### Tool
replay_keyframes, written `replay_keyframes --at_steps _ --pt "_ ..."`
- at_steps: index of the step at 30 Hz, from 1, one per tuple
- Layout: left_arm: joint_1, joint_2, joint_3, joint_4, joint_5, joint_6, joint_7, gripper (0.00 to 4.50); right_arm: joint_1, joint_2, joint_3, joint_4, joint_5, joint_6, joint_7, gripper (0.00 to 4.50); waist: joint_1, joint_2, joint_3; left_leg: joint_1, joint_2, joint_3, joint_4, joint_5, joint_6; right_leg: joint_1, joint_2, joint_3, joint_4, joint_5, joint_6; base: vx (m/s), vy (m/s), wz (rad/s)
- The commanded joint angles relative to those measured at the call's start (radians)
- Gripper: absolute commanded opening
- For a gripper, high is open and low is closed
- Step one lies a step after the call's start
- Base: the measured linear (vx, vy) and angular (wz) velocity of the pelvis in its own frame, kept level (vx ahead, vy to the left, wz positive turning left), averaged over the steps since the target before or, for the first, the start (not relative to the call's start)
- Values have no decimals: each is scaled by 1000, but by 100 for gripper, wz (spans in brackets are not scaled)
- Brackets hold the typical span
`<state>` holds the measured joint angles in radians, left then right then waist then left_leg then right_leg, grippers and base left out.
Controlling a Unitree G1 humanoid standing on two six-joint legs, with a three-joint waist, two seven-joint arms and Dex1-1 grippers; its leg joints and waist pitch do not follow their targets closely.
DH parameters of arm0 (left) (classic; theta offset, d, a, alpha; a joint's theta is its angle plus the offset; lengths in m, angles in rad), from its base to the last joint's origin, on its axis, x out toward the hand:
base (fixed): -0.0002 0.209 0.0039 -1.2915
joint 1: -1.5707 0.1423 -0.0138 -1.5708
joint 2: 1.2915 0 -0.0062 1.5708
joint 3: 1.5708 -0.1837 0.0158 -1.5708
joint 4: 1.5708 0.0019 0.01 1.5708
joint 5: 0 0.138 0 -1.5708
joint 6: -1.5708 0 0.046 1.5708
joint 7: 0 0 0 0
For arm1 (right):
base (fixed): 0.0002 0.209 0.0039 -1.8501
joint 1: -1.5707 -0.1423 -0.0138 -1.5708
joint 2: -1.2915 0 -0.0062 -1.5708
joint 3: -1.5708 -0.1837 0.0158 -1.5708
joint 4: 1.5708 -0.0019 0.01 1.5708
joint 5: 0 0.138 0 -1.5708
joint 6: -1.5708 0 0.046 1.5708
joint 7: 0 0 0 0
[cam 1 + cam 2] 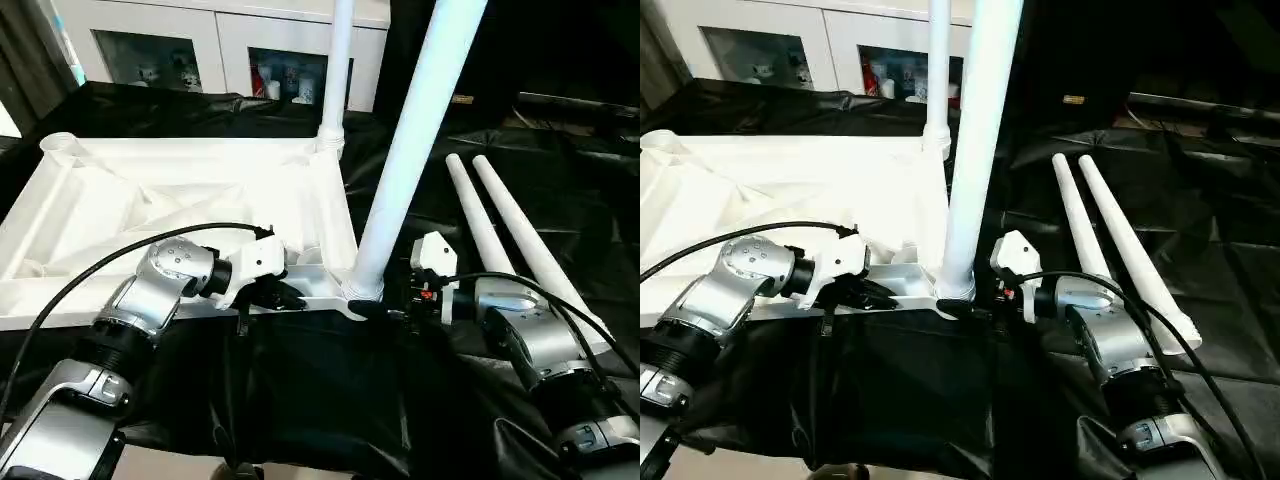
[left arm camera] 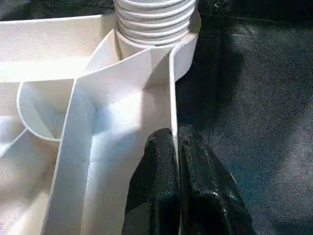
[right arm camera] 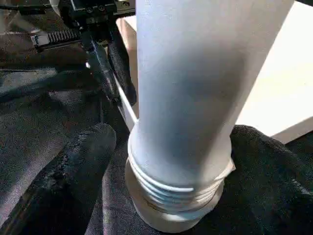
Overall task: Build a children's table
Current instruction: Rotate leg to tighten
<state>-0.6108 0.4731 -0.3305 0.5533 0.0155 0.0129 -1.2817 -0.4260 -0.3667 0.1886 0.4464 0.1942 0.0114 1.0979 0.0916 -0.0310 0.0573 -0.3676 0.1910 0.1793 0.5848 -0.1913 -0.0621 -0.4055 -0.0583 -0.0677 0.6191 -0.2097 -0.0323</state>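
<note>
White plastic everywhere here: the children's table top (image 1: 180,200) is lying upside down on the black-draped bench (image 1: 320,400), ribbed underside up. Two legs are already standing in its corner sockets. The near leg (image 1: 410,150) rises out of the corner closest to the robot and leans a bit to the right, and the far leg (image 1: 337,70) stands in the corner behind it. The other two spare legs (image 1: 510,240) lie side by side on the black cloth to the right of the top, touching or nearly so.

The left end effector (image 2: 177,191) is pinched shut on the top's thin near edge wall, one black finger on each side of it, just beside the socket with the near leg.

The right end effector (image 3: 171,161) is spread wide, with its fingers (image 3: 73,166) on either side of the near leg's threaded base, right down at the socket. Can't really tell if the pads are actually pressing on the leg or just sitting next to it.

A white cabinet (image 1: 230,45) with glass doors sits in the background.
</note>
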Motion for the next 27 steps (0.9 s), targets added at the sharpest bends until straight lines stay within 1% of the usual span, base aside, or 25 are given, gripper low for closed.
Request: replay_keyframes --at_steps 1,3,4,7,8,10,12,15,16,19,20,21,23,24,25,26,27 --pt "6 3 -10 -33 1 -5 -15 0 -24 13 15 27 -25 -1 -20 391 2 1 -70 10 47 -11 -56 -51 86 64 -90 55 -48 62 -254 0 0 0" --pt "8 5 -12 -33 6 -7 -17 0 -20 16 18 22 -31 6 -27 371 3 0 -68 10 48 -11 -56 -71 73 65 -92 56 -52 29 -249 0 0 0" --pt "8 5 -12 -33 7 -7 -17 0 -17 14 18 18 -31 9 -26 368 3 1 -68 11 49 -11 -57 -75 67 65 -92 57 -51 22 -248 0 0 0" --pt "7 7 -14 -31 6 -9 -18 0 -10 15 16 10 -30 16 -28 336 3 0 -68 10 47 -11 -56 -75 63 66 -90 57 -50 24 -243 0 0 0" --pt "7 7 -14 -30 5 -9 -19 0 -9 16 17 9 -30 16 -31 329 3 3 -68 10 47 -11 -56 -77 61 65 -90 57 -51 24 -242 0 0 0" --pt "6 7 -14 -28 6 -8 -20 0 -6 19 15 9 -27 19 -34 324 3 2 -69 11 47 -12 -55 -78 58 65 -90 57 -50 27 -243 0 0 0" --pt "4 7 -15 -26 6 -8 -21 0 -5 22 15 10 -29 18 -37 295 2 4 -70 11 47 -12 -54 -78 57 66 -89 57 -48 41 -246 0 0 0" --pt "4 7 -15 -25 7 -6 -22 0 -5 26 16 17 -31 15 -40 285 3 4 -71 10 46 -13 -53 -71 59 68 -89 57 -46 56 -249 0 0 0" --pt "4 7 -15 -24 7 -4 -22 0 -2 29 15 19 -31 16 -45 282 4 7 -71 10 46 -13 -52 -69 59 67 -89 57 -45 62 -251 0 0 0" --pt "5 6 -15 -19 9 6 -18 0 5 43 8 22 -30 27 -67 277 3 6 -72 10 46 -13 -52 -70 59 68 -89 56 -44 68 -254 0 0 0" --pt "3 0 -15 -8 15 17 -1 0 3 53 8 43 -45 38 -104 277 3 7 -71 10 45 -13 -52 -73 58 67 -89 56 -45 64 -254 0 0 0" --pt "-1 -8 -15 7 25 26 21 0 1 64 6 69 -62 39 -146 277 0 7 -69 10 44 -13 -54 -79 51 66 -88 56 -47 47 -252 0 0 0" --pt "-4 -13 -15 18 31 31 37 0 -1 71 6 86 -75 39 -174 277 -1 8 -66 13 45 -14 -57 -113 39 64 -90 56 -55 -8 -245 0 0 0" --pt "-13 -26 -13 39 43 44 72 0 -7 88 -1 114 -88 43 -227 276 -4 6 -59 17 45 -14 -62 -163 16 62 -92 58 -66 -112 -228 0 0 0" --pt "-14 -29 -12 43 44 45 77 0 -8 91 -3 119 -89 44 -236 276 -4 7 -55 20 45 -15 -65 -188 8 60 -93 58 -73 -166 -218 0 0 0" --pt "-22 -42 -9 61 50 52 106 0 -13 106 -11 140 -94 50 -278 276 -5 6 -52 23 44 -17 -67 -227 -9 60 -95 59 -81 -258 -196 0 0 0" --pt "-37 -80 2 91 51 69 164 0 -26 146 -34 179 -96 69 -374 276 -5 6 -49 28 45 -20 -71 -263 -20 58 -97 59 -90 -339 -174 0 0 0"
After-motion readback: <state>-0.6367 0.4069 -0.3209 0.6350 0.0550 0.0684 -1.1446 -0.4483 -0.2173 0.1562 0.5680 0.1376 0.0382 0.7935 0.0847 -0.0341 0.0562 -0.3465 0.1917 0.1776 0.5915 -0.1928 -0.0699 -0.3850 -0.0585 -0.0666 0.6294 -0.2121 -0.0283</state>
